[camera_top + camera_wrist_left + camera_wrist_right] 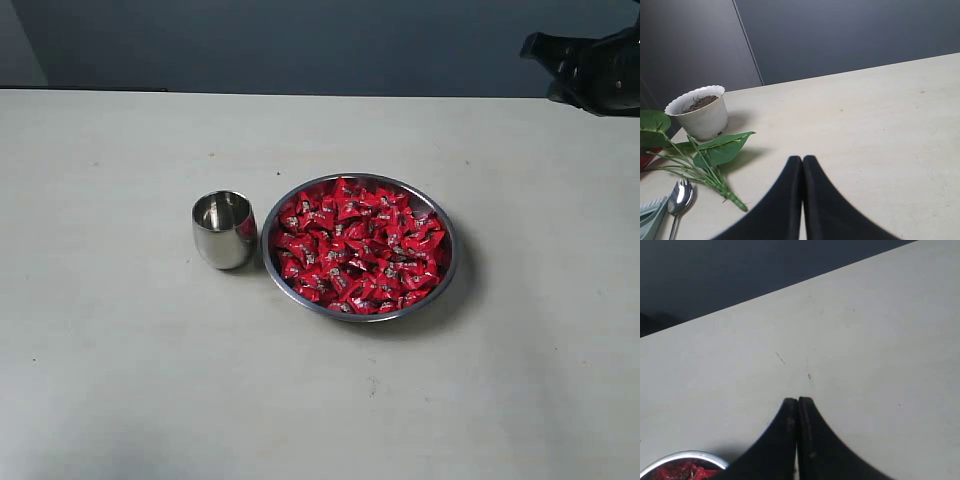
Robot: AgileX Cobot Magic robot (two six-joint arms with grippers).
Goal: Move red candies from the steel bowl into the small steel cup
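Note:
The steel bowl (447, 272) sits mid-table, heaped with red candies (358, 246). Just left of it, almost touching, stands the small steel cup (224, 229), and I see nothing inside it. My right arm shows only as a black shape at the far right back edge (590, 70), well away from the bowl. The right gripper (798, 401) is shut with nothing in it, and the bowl's rim (675, 458) with some candies (682, 472) peeks in at the edge of its view. The left gripper (802, 159) is shut and empty; it is out of the exterior view.
The left wrist view shows a white pot of soil (701, 112), a leafy green sprig (710, 155), a steel spoon (679, 197) and a pale green item (651, 215) on the table. A dark wall runs behind the table.

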